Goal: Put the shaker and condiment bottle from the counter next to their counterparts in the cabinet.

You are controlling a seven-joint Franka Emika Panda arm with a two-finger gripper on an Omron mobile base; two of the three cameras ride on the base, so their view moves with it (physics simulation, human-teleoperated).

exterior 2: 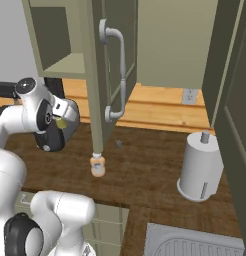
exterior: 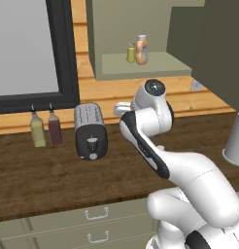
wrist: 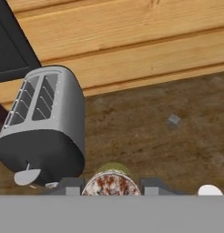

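Holding the shaker (wrist: pixel 111 182) between my fingers (wrist: pixel 70 185), I have it pinched by its sides, with its speckled cap toward my camera; the jaws are closed tight on it. My gripper (wrist: pixel 111 187) hangs above the counter (exterior: pixel 53 180), close to the toaster (wrist: pixel 43 127), which stands toward the back edge near the wooden wall.

The condiment bottle (exterior 2: pixel 98 166) waits near the front edge of the counter, just under the lower corner of the open cabinet door (exterior 2: pixel 102 75). The counterparts (exterior: pixel 137 51) stand together on the cabinet shelf (exterior: pixel 145 65), around the middle of its width, the yellow-green one left of the orange one.

I think the risks are these. The toaster is very near my hand, so a sideways swing could hit it. The shelf is high and the open door hangs close to my path, so my wrist may strike the door edge. If I arrive too low, the shaker could knock the shelf lip and slip, or push the twins over.
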